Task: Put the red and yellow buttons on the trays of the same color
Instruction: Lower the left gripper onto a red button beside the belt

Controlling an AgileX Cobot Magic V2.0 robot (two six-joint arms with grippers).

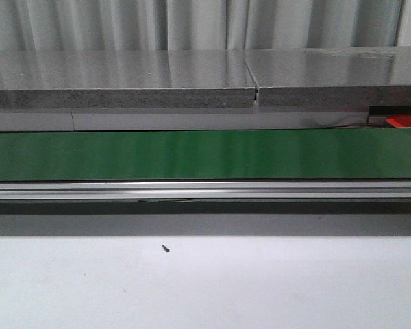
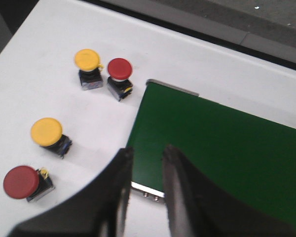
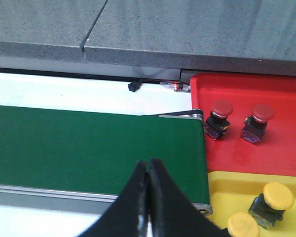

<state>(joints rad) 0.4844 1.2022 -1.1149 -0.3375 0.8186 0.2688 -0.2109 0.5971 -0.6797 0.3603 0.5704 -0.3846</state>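
In the left wrist view two yellow buttons (image 2: 87, 59) (image 2: 47, 132) and two red buttons (image 2: 119, 68) (image 2: 21, 181) stand on the white table beside the end of the green conveyor belt (image 2: 217, 153). My left gripper (image 2: 147, 154) is open and empty above the belt's end. In the right wrist view the red tray (image 3: 286, 143) holds two red buttons (image 3: 221, 108) (image 3: 262, 113), and the yellow tray (image 3: 227, 190) holds two yellow buttons (image 3: 278, 195) (image 3: 243, 225). My right gripper (image 3: 147, 165) is shut and empty over the belt (image 3: 89, 148), near the trays.
The green belt (image 1: 205, 155) runs across the front view with an aluminium rail (image 1: 205, 190) in front and a grey stone shelf (image 1: 123, 79) behind. A corner of the red tray (image 1: 405, 122) shows at far right. A small dark speck (image 1: 166, 249) lies on the white table.
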